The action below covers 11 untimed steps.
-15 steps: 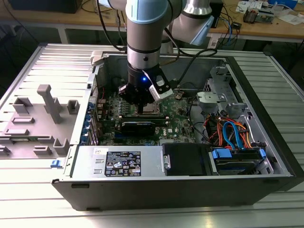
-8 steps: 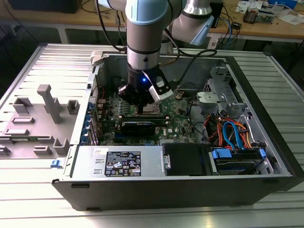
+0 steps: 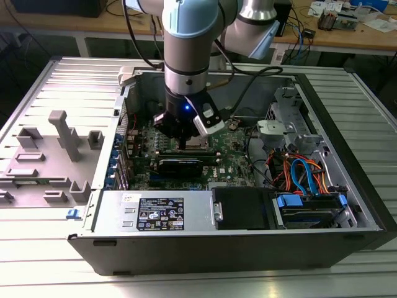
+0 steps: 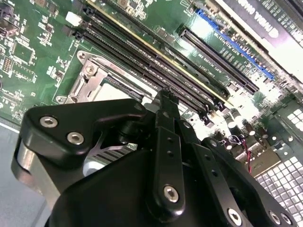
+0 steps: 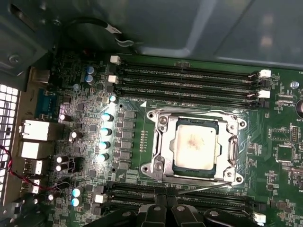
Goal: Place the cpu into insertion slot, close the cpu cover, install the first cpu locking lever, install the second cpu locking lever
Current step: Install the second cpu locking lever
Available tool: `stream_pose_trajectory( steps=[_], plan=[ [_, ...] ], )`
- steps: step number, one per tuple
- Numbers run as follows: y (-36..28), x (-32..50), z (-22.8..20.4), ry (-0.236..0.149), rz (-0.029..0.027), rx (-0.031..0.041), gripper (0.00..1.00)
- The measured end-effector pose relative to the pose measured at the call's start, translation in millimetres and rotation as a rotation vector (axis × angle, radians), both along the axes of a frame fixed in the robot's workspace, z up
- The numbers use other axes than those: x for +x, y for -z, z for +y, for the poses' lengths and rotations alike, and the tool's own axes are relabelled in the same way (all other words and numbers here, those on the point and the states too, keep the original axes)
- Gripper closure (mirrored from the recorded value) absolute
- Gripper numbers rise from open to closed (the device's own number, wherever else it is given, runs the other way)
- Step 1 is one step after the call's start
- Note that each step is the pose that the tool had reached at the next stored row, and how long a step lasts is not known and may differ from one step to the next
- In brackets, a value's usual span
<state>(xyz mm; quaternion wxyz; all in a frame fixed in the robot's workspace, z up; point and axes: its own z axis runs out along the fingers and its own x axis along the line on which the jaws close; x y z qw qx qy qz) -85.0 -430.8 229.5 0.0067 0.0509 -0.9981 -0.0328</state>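
First wrist view | cpu (image 5: 195,147) seated under cpu cover (image 5: 163,144) | hand (image 5: 165,213) state: cannot tell | print unreadable

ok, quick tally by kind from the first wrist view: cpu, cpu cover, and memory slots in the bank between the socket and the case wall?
cpu: 1
cpu cover: 1
memory slots in that bank: 4
Total: 6
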Motion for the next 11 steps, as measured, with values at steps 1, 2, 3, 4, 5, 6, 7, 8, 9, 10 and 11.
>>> stream_pose_trajectory(
  steps=[1,2,3,4,5,6,7,8,9,10,11],
  plan=[
    [0.6,-1.0,-1.4,0.000,0.0001,0.0077,0.89],
    [1.7,-1.4,-2.6,0.000,0.0002,0.0145,0.89],
    [4.0,-1.7,-3.2,0.000,0.0000,0.0189,0.89],
    [5.7,-2.0,-3.4,0.000,0.0001,0.0218,0.89],
    [6.9,-2.1,-3.4,0.000,0.0001,0.0245,0.89],
    [8.2,-2.3,-3.4,0.000,0.0001,0.0277,0.89],
    [8.8,-2.4,-3.4,0.000,0.0001,0.0298,0.89],
    [8.8,-2.4,-3.4,0.000,0.0001,0.0302,0.89],
    [8.9,-2.4,-3.4,0.000,0.0001,0.0321,0.89],
    [8.9,-2.4,-3.4,0.000,0.0001,0.0341,0.89],
    [8.9,-2.4,-3.4,0.000,0.0001,0.0341,0.89]
  ],
)
